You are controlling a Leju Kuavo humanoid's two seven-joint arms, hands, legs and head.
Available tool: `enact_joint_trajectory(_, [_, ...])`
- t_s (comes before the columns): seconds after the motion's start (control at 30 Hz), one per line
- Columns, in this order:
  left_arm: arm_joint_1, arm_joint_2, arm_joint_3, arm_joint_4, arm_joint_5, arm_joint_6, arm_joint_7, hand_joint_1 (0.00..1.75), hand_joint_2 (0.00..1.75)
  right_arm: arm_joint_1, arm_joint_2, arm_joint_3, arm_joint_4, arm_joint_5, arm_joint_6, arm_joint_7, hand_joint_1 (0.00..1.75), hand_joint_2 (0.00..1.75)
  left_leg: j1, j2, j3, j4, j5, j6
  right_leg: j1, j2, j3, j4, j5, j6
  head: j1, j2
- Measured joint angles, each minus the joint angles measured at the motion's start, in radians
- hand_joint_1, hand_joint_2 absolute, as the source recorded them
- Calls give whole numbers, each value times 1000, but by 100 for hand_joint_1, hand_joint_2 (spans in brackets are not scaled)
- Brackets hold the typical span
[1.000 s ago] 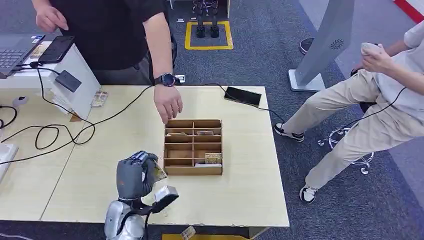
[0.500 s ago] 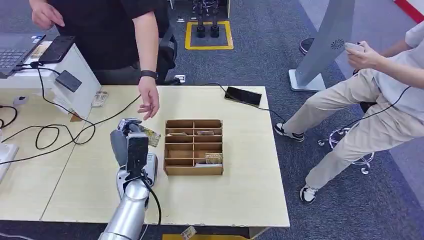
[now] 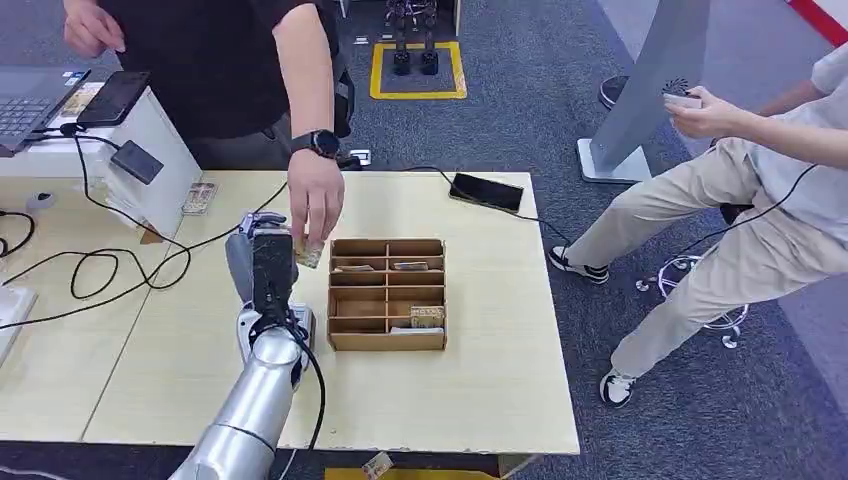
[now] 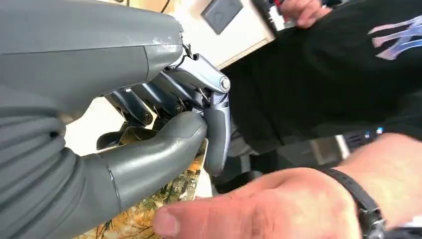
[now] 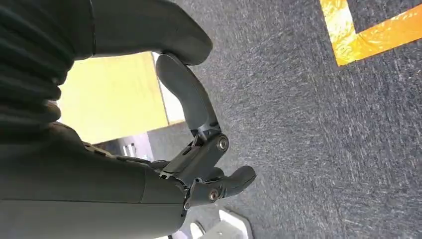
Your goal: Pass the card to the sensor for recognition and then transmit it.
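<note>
My left hand [image 3: 262,265] is raised over the table, left of the wooden box, and pinches a card [image 3: 309,253] with a yellow-green picture. The left wrist view has my thumb [image 4: 149,154] pressing the card [image 4: 149,219] against the darker fingers. A person's hand [image 3: 315,208] reaches down from behind the table and has its fingers on the card's far end; that hand [image 4: 263,209] lies close to mine. The dark sensor pad [image 3: 136,161] sits on the slanted face of a white stand at the left. My right hand [image 5: 199,149] hangs over the grey floor, holding nothing, fingers loosely apart.
A wooden compartment box [image 3: 386,342] with several cards in it stands mid-table. Black cables [image 3: 110,268] loop across the left side. A black phone [image 3: 485,192] lies at the table's back edge. A second person [image 3: 760,180] sits to the right of the table.
My left hand rose from the table's front edge to beside the box, carrying the card. The person's hand moved sideways toward mine, then came down onto the card.
</note>
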Motion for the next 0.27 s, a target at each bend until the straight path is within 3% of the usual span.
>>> enact_joint_trajectory(0.27, [-93, 21, 0, 147, 56, -3, 34, 175, 175, -6, 4, 23, 0, 26, -8, 18, 0, 175, 0, 0, 0, 0, 0, 0, 0, 0, 0, 0, 0, 0, 0, 0])
